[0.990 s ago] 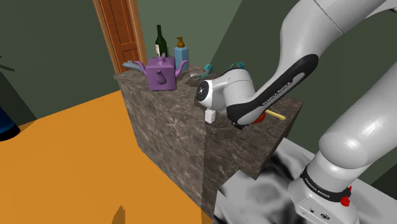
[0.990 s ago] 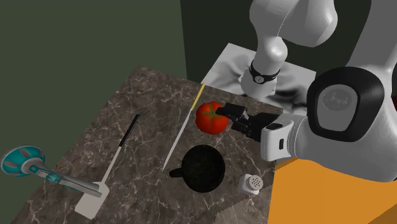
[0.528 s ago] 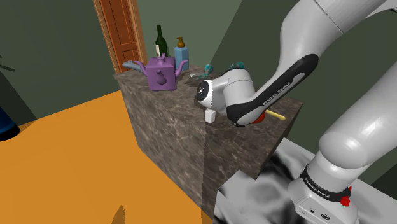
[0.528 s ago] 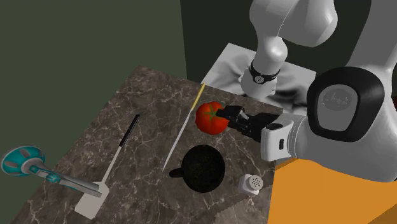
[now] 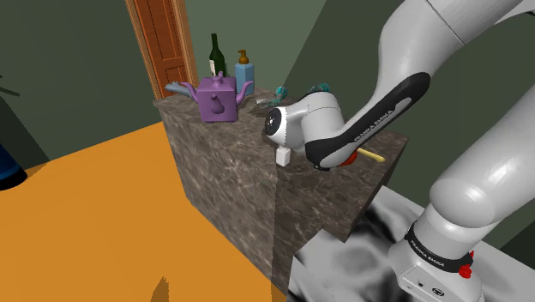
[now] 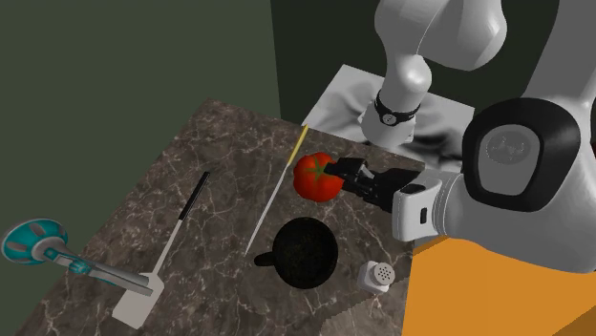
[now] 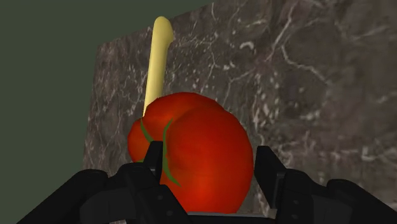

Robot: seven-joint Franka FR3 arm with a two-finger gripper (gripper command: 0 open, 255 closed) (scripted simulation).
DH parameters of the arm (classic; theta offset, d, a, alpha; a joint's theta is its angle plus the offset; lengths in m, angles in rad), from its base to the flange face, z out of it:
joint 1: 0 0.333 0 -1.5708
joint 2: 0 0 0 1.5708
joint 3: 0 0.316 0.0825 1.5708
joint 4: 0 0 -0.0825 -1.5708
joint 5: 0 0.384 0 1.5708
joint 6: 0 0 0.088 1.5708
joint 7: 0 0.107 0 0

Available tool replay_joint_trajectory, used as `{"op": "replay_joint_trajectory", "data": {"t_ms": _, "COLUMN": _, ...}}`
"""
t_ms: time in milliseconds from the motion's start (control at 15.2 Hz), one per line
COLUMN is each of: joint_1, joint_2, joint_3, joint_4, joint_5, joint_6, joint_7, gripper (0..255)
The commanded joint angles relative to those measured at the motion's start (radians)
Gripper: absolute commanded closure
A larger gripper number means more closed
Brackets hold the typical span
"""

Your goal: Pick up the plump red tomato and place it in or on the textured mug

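1. Teal slotted skimmer (image 6: 33, 239) lies at the second exterior view's far left, on the dark marbled counter (image 6: 224, 143).
2. Pale spatula (image 6: 158, 262) with a black handle lies flat next to it.
3. Long thin utensil (image 6: 277, 191) with a yellow handle runs from the counter's far edge towards the mug.
4. Black mug (image 6: 306, 253) stands upright, mouth up, near the tomato but apart from it.
5. Red tomato (image 6: 313, 178) appears to rest on the counter, just beside the yellow handle, between the mug and the far edge.
6. Gripper (image 6: 336, 172) comes in level from the right. In the wrist view its fingers (image 7: 264, 165) press both sides of the tomato, so the jaws are clasped on it.
7. White shaker (image 6: 379, 277) stands right of the mug, by the counter's edge.
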Motion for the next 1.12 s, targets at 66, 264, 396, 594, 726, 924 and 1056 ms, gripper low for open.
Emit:
{"op": "replay_joint_trajectory", "data": {"t_ms": 66, "joint_1": 0.004, "joint_2": -0.037, "joint_3": -0.003, "joint_4": 0.002, "joint_5": 0.02, "joint_6": -0.016, "joint_7": -0.035, "gripper": 255}}
{"op": "replay_joint_trajectory", "data": {"t_ms": 264, "joint_1": 0.01, "joint_2": -0.08, "joint_3": -0.008, "joint_4": 0.007, "joint_5": 0.042, "joint_6": -0.037, "joint_7": -0.077, "gripper": 255}}
{"op": "replay_joint_trajectory", "data": {"t_ms": 396, "joint_1": 0.015, "joint_2": -0.106, "joint_3": -0.011, "joint_4": 0.013, "joint_5": 0.055, "joint_6": -0.052, "joint_7": -0.103, "gripper": 255}}
{"op": "replay_joint_trajectory", "data": {"t_ms": 594, "joint_1": 0.021, "joint_2": -0.144, "joint_3": -0.017, "joint_4": 0.022, "joint_5": 0.072, "joint_6": -0.075, "joint_7": -0.142, "gripper": 255}}
{"op": "replay_joint_trajectory", "data": {"t_ms": 726, "joint_1": 0.025, "joint_2": -0.167, "joint_3": -0.022, "joint_4": 0.03, "joint_5": 0.081, "joint_6": -0.092, "joint_7": -0.167, "gripper": 255}}
{"op": "replay_joint_trajectory", "data": {"t_ms": 924, "joint_1": 0.03, "joint_2": -0.199, "joint_3": -0.029, "joint_4": 0.043, "joint_5": 0.094, "joint_6": -0.118, "joint_7": -0.203, "gripper": 255}}
{"op": "replay_joint_trajectory", "data": {"t_ms": 1056, "joint_1": 0.033, "joint_2": -0.219, "joint_3": -0.033, "joint_4": 0.053, "joint_5": 0.101, "joint_6": -0.135, "joint_7": -0.227, "gripper": 255}}
